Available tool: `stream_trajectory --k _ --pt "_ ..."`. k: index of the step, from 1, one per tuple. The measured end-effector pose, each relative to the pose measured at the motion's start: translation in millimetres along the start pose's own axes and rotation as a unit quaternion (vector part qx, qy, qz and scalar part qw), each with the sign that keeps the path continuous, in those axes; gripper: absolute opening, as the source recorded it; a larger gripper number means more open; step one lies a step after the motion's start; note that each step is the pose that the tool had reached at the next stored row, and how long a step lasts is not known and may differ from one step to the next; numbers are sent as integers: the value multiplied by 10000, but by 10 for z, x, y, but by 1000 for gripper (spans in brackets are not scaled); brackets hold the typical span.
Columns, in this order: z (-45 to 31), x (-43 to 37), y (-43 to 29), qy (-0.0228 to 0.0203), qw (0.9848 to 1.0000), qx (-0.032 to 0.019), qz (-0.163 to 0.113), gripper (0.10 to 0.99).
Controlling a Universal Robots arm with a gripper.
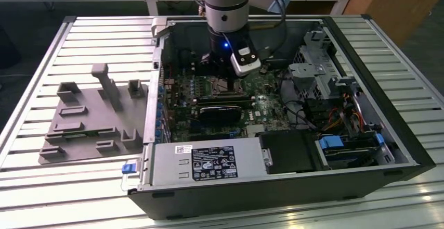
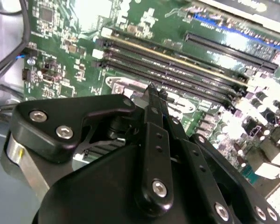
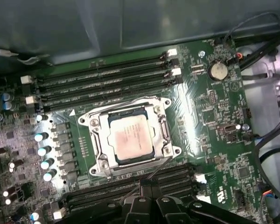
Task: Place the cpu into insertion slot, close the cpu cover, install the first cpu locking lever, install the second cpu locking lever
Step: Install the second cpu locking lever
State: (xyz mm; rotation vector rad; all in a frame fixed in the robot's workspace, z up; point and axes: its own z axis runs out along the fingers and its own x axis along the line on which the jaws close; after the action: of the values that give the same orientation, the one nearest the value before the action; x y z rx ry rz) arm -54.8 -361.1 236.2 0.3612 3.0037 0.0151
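The chip already sits in the socket on the green board, and the metal frame lies folded flat around it, so its pale, faintly pinkish silver top shows through the square window. A thin wire lever stands out on the socket's side nearest the gripper, apparently not yet latched. The gripper hangs just off that edge of the socket, above the long black memory slots, most likely to work the lever. In the second wrist view its fingers are drawn together into one narrow tip, carrying nothing. In the exterior view the arm reaches down into the open computer case on the slatted desk.
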Motion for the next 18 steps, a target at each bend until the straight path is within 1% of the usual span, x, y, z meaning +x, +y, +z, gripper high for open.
stream_trajectory --k 3,8,11,16,18 --pt "11 24 -26 2 10000 -3 0 106" --pt "28 70 -60 10 10000 -32 4 106" --pt "39 88 -67 13 10000 -41 5 106" --pt "39 90 -67 15 10000 -48 6 106" --pt "45 103 -71 20 10000 -70 8 106"
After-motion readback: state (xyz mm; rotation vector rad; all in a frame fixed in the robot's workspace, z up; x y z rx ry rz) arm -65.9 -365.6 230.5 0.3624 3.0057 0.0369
